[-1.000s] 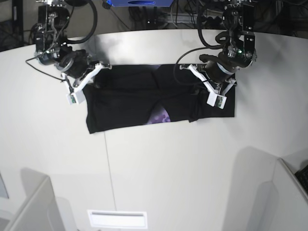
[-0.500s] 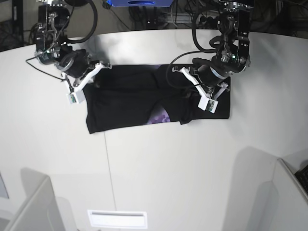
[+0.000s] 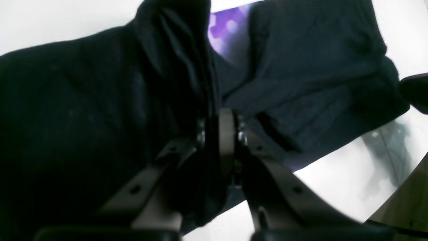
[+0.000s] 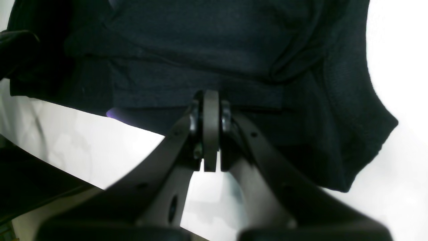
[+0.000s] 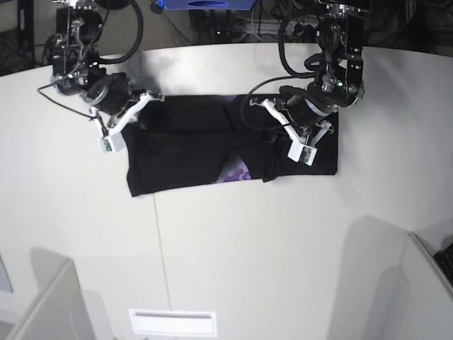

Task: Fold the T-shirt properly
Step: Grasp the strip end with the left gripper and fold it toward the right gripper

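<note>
The black T-shirt point(image 5: 184, 152) lies folded into a long band on the white table point(image 5: 233, 241), with a patch of purple print point(image 5: 237, 170) showing at its front edge. My left gripper point(image 5: 277, 134) is over the band's right part. In the left wrist view it point(image 3: 219, 130) is shut on a raised fold of the T-shirt point(image 3: 83, 100), with the purple print point(image 3: 224, 30) beyond it. My right gripper point(image 5: 140, 119) is at the band's far left corner. In the right wrist view it point(image 4: 210, 103) is shut at the hem of the T-shirt point(image 4: 217, 50).
A blue box point(image 5: 205, 3) and cables lie beyond the table's far edge. Grey partitions stand at the near left point(image 5: 49, 304) and near right point(image 5: 425, 283). A white slotted plate point(image 5: 173, 322) sits at the table's front.
My left gripper has moved leftward in the base view with cloth in it, pulling the shirt's right end inward. The right arm has stayed put.
</note>
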`<state>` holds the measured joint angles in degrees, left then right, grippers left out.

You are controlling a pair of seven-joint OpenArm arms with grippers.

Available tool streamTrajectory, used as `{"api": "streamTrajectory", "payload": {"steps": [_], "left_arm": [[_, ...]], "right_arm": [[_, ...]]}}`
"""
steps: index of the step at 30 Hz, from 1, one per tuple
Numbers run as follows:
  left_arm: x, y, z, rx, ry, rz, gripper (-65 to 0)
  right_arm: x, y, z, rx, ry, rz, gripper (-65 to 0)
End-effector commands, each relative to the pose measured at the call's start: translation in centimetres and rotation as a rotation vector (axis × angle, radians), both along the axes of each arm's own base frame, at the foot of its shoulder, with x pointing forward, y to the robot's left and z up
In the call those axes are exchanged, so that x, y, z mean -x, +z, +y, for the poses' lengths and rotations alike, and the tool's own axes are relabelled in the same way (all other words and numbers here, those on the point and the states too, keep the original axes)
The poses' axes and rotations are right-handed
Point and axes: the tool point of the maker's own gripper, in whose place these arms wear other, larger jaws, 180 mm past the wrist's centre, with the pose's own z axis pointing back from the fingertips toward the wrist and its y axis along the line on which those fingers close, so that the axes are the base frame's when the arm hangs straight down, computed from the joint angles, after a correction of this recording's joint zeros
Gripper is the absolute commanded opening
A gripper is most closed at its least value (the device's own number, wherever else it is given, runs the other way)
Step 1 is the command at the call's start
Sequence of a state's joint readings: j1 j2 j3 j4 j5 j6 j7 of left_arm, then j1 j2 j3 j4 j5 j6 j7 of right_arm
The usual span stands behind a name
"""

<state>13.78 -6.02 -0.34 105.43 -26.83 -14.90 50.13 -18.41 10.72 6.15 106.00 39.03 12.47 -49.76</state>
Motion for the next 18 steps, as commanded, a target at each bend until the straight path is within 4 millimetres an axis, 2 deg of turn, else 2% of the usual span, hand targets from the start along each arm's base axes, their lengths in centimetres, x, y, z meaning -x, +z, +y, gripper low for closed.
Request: {"api": "streamTrajectory", "payload": {"steps": [1, 8, 18], "left_arm": [[-0.6, 0.9, -0.1, 0.017, 0.006, -0.036, -65.0], [0.6, 0.2, -0.1, 0.019, 0.005, -0.007, -65.0], [0.6, 0.2, -0.2, 0.018, 0.006, -0.006, -65.0]], "right_arm": [[-0.8, 1.1, 0.0, -0.012, -0.003, -0.044, -65.0], [-0.9, 1.1, 0.0, -0.012, -0.003, -0.046, -65.0], [-0.9, 1.1, 0.0, -0.012, -0.003, -0.046, -65.0]]}}
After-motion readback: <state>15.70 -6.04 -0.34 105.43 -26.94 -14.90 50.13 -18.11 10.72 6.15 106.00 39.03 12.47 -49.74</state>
